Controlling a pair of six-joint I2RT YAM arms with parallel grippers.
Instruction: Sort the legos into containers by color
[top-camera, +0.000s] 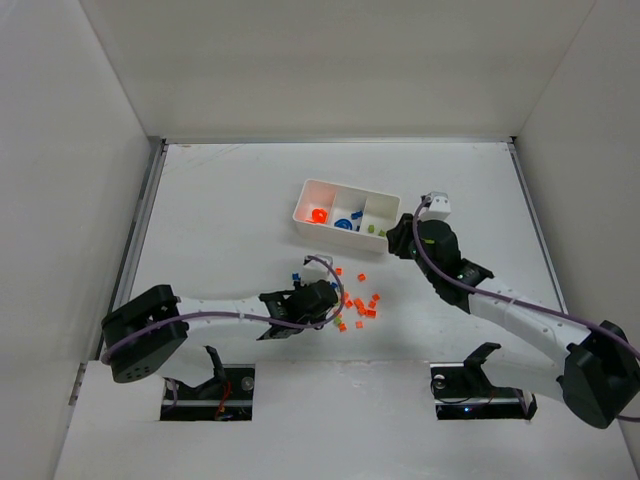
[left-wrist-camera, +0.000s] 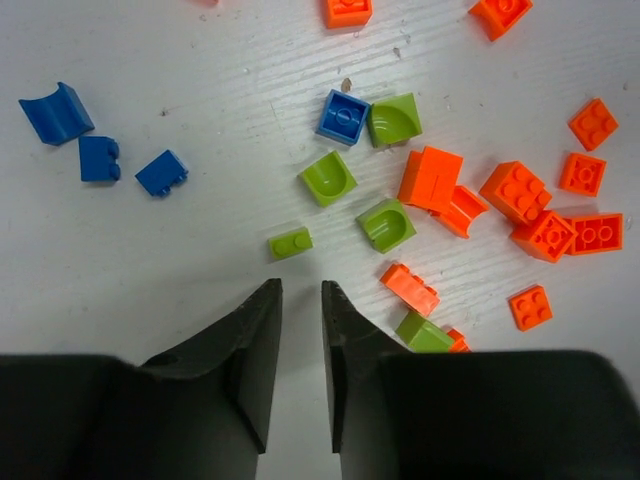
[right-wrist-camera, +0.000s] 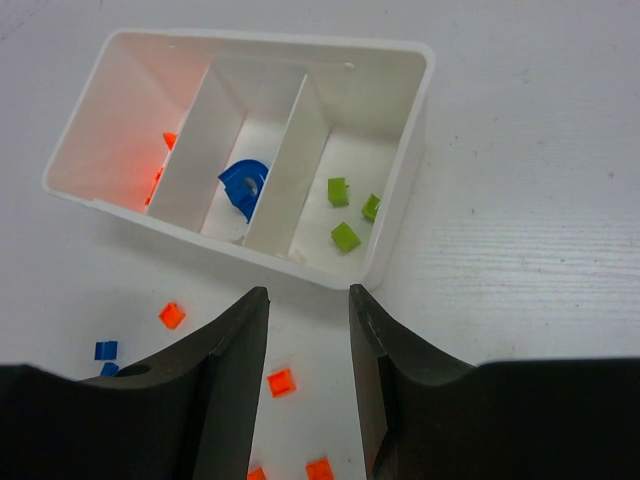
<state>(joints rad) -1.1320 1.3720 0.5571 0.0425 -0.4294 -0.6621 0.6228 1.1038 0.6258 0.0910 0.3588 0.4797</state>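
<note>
Beside the scattered legos (left-wrist-camera: 430, 178), left gripper (left-wrist-camera: 300, 290) shows fingers nearly together, pinching nothing. It should reopen and squarely straddle the small green lego (left-wrist-camera: 290, 243) at twelve o'clock. Right gripper (right-wrist-camera: 308, 295) stands spread.

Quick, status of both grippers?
Left gripper: almost fully closed, holding nothing.
Right gripper: open, holding nothing.

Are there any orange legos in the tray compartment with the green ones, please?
No; only three green legos show in that compartment.

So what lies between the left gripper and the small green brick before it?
Only bare table between left gripper and green brick; the left wrist view shows it.
</note>
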